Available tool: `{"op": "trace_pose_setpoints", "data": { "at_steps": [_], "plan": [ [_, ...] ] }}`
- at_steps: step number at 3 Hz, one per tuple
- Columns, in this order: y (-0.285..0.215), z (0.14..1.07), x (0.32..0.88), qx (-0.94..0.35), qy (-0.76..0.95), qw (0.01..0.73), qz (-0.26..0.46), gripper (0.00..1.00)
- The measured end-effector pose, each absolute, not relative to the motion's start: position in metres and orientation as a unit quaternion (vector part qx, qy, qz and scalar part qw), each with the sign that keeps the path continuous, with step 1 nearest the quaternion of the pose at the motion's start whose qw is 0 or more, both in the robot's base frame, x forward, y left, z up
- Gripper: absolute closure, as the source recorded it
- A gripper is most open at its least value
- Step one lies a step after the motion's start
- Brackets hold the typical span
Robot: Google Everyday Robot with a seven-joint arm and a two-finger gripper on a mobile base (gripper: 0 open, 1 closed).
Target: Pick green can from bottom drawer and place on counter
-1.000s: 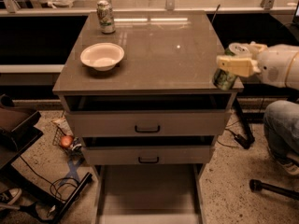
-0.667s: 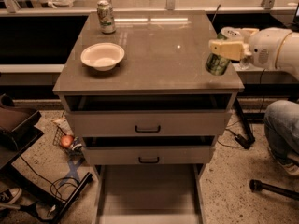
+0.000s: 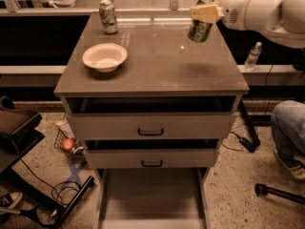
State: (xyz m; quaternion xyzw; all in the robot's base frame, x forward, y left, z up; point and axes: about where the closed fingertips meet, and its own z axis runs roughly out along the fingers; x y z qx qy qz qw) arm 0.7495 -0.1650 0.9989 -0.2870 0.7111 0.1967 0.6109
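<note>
- Green can (image 3: 198, 29) is in the end effector (image 3: 205, 13), off the surface, over the right rear part of the counter (image 3: 157, 70).
- End effector: fingers closed on the can's upper part, nothing else held; the arm (image 3: 259, 11) comes in from the right edge of the view.
- Key relation: the can is held between the fingers of the sideways-pointing end effector and the counter lies straight under the can, so the release point is down, not sideways.
- Can's long axis: near upright, slightly tilted, base swung a little left of its top.
- A dark shadow on the counter in front of the can fits a visible air gap; judged not yet touching.
- Bowl (image 3: 105, 56) sits front-left on the counter, well apart from the can; the pale can (image 3: 108, 16) stands rear-left, also well apart. Neither is under the drop spot.
- Bottom drawer (image 3: 150, 194) is pulled out, floor bare as far as it shows.
- Judgement: pick done, place step in hand; next move needs a straight descent and squaring the tilt so the base lands flat.
- Risk: a tilted base could tip the can near the right edge.
</note>
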Motion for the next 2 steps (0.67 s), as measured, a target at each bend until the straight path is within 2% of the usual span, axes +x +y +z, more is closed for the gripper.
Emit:
{"op": "trace_pose_setpoints", "data": {
  "at_steps": [2],
  "plan": [
    [-0.122, 0.981, 0.825, -0.281, 0.719, 0.603, 0.2, 1.0]
  ]
}}
